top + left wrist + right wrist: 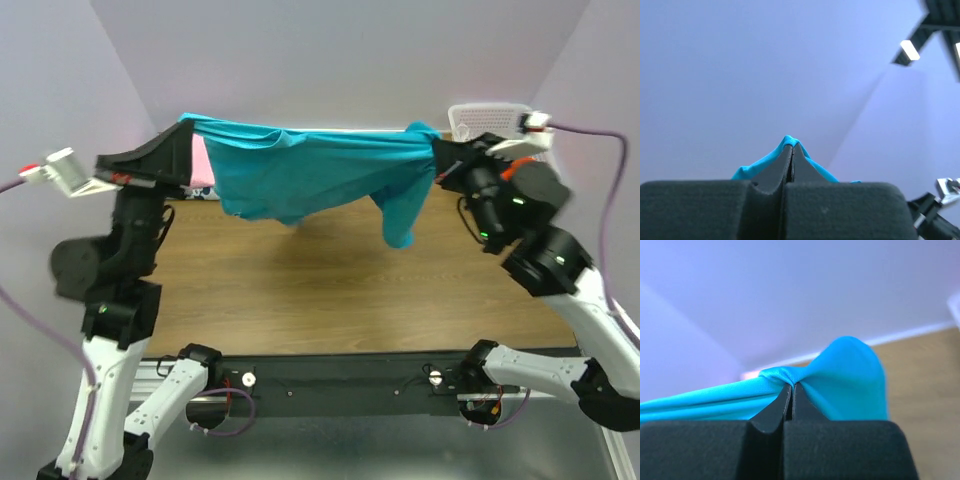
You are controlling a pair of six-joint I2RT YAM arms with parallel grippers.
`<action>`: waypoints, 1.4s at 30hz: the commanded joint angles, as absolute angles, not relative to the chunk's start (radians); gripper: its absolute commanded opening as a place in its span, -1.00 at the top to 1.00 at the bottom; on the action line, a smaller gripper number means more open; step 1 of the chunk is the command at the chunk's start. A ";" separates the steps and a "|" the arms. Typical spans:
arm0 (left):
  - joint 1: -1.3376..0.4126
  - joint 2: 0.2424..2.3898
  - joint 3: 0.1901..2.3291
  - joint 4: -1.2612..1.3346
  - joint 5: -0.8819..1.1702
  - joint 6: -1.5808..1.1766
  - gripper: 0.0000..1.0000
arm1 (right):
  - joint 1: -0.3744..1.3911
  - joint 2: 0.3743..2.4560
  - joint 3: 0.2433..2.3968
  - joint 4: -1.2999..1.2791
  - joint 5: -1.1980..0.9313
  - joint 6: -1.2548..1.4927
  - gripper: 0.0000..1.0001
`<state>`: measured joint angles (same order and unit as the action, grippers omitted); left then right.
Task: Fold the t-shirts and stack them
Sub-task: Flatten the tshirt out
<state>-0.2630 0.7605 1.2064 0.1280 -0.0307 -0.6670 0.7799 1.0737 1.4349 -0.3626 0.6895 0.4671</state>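
As teal t-shirt [310, 170] hung stretched across upper middle of frame above table [330, 290], left tool [188, 128] clamped shut on its left end, right tool [438, 152] clamped on its right end, pink t-shirt [203, 165] partly visible behind at upper left

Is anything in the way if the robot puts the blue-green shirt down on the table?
Nothing visible. The teal cloth t-shirt hangs between the left hand and right hand; the wooden table showing below is bare. A pink cloth shirt and white plastic lattice basket sit at the far corners.
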 commanded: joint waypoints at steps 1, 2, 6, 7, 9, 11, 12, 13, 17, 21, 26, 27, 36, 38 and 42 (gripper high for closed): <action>-0.267 0.726 1.339 0.149 0.132 -0.617 1.00 | 0.775 0.971 1.497 -0.293 0.404 0.368 0.99; -0.267 0.723 1.363 0.149 0.170 -0.617 1.00 | 0.775 0.966 1.537 -0.293 0.349 0.359 0.99; -0.267 0.704 1.454 0.150 0.279 -0.618 1.00 | 0.775 0.963 1.633 -0.295 0.103 0.360 0.99; -0.267 0.697 1.465 0.149 0.279 -0.618 1.00 | 0.775 0.966 1.646 -0.295 0.048 0.360 0.99; -0.262 0.675 1.488 0.150 0.285 -0.611 1.00 | 0.775 0.966 1.675 -0.296 0.020 0.373 0.99; -0.255 0.663 1.497 0.150 0.291 -0.609 1.00 | 0.773 0.963 1.680 -0.296 0.026 0.377 0.99; -0.250 0.660 1.497 0.149 0.290 -0.609 1.00 | 0.775 0.959 1.678 -0.293 0.032 0.380 0.99; -0.239 0.661 1.493 0.149 0.290 -0.611 1.00 | 0.775 0.959 1.668 -0.295 0.046 0.379 0.99; -0.233 0.728 1.456 0.146 0.244 -0.607 1.00 | 0.775 0.971 1.625 -0.295 0.130 0.367 0.99; -0.233 0.869 1.393 0.132 0.093 -0.585 1.00 | 0.775 1.035 1.536 -0.281 0.389 0.336 0.97; -0.232 1.179 1.408 0.066 -0.196 -0.534 1.00 | 0.773 1.195 1.431 -0.262 0.746 0.350 0.87; -0.227 1.309 1.428 0.049 -0.213 -0.511 1.00 | 0.766 1.278 1.393 -0.262 0.785 0.373 0.86; -0.252 1.732 1.623 -0.169 -0.327 -0.472 -0.97 | 0.549 1.725 1.397 -0.268 0.466 0.454 -1.00; -0.255 1.698 1.579 -0.155 -0.328 -0.486 -0.97 | 0.548 1.709 1.391 -0.268 0.448 0.459 -1.00; -0.290 1.620 1.471 -0.140 -0.345 -0.502 -0.97 | 0.548 1.649 1.321 -0.268 0.428 0.463 -1.00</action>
